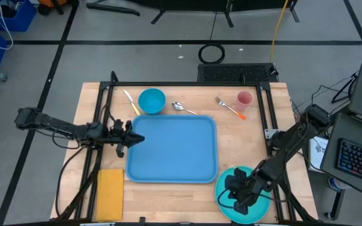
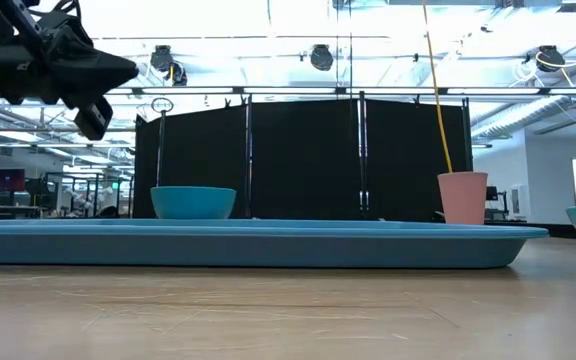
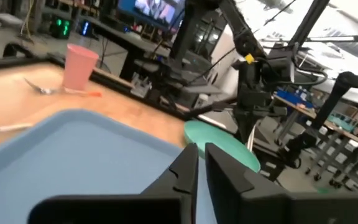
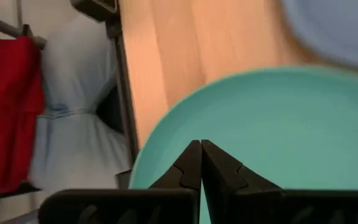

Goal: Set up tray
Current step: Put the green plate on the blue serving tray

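The blue tray [image 1: 171, 150] lies flat in the middle of the table; in the low view its rim [image 2: 268, 245] spans the picture. My left gripper [image 1: 134, 138] hovers shut over the tray's left edge and is raised clear of it in the low view [image 2: 88, 80]. Its wrist view looks across the tray [image 3: 73, 162] to the teal plate [image 3: 222, 146]. My right gripper [image 1: 237, 188] is shut above the round teal plate [image 1: 247, 188], which sits near the table's near right corner. The plate [image 4: 278, 137] fills the right wrist view behind the fingertips [image 4: 201, 152]. My right gripper points down at the teal plate's inner face, close to its rim [image 4: 160, 149]. The shut fingers hide the spot, so I cannot tell whether they touch the plate.
Along the far side stand a teal bowl [image 1: 151, 100], a knife [image 1: 131, 102], a spoon [image 1: 181, 107], a fork [image 1: 229, 108] and a pink cup [image 1: 244, 99]. A yellow-orange napkin [image 1: 110, 193] lies near the near left corner. A black frame borders the table's edges.
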`<state>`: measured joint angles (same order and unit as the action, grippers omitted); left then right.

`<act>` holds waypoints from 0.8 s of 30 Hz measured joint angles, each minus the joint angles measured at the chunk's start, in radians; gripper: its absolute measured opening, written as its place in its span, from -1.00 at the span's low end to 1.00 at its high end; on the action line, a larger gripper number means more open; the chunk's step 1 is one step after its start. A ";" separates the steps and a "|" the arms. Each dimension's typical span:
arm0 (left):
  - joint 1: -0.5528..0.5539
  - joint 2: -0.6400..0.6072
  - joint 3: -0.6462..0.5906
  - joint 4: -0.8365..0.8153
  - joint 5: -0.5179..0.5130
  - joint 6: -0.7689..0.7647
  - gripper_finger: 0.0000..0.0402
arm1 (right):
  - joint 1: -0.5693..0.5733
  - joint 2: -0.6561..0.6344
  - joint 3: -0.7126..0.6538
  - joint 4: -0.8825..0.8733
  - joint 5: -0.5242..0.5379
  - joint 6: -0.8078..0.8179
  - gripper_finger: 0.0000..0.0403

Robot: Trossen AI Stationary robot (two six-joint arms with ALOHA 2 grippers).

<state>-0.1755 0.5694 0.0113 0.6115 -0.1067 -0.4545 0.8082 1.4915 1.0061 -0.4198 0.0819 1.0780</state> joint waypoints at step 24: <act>-0.004 0.000 0.000 -0.010 -0.157 0.113 -0.79 | 0.006 0.206 -0.001 0.346 -0.056 0.248 -0.02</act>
<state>-0.1799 0.5694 0.0113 0.6010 -0.2634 -0.3412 0.8147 1.6972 1.0050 -0.0736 0.0256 1.3258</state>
